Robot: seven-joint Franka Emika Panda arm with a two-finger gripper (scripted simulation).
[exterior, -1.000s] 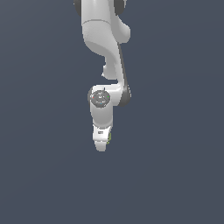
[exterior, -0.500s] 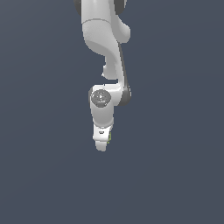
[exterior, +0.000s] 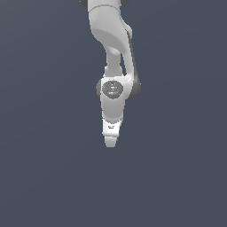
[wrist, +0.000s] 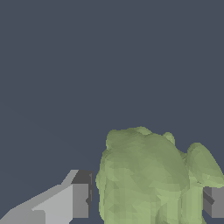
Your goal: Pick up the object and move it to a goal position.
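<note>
Fingers (wrist: 65, 203) at my wrist view's 8 o'clock and 4 o'clock, lumpy green blob (wrist: 146, 175) wedged between, filling frame toward 5 o'clock. Left pad touching blob; right pad pressed into its flank. I read gripper (wrist: 146, 202) as clamped on blob. Exterior view: arm (exterior: 113, 53) hanging from 12 o'clock, gripper tip just below centre; blob hidden there behind white fingers. Plain grey floor (exterior: 44, 177) all round.

no readable text, no labels, no numbers, no signs
</note>
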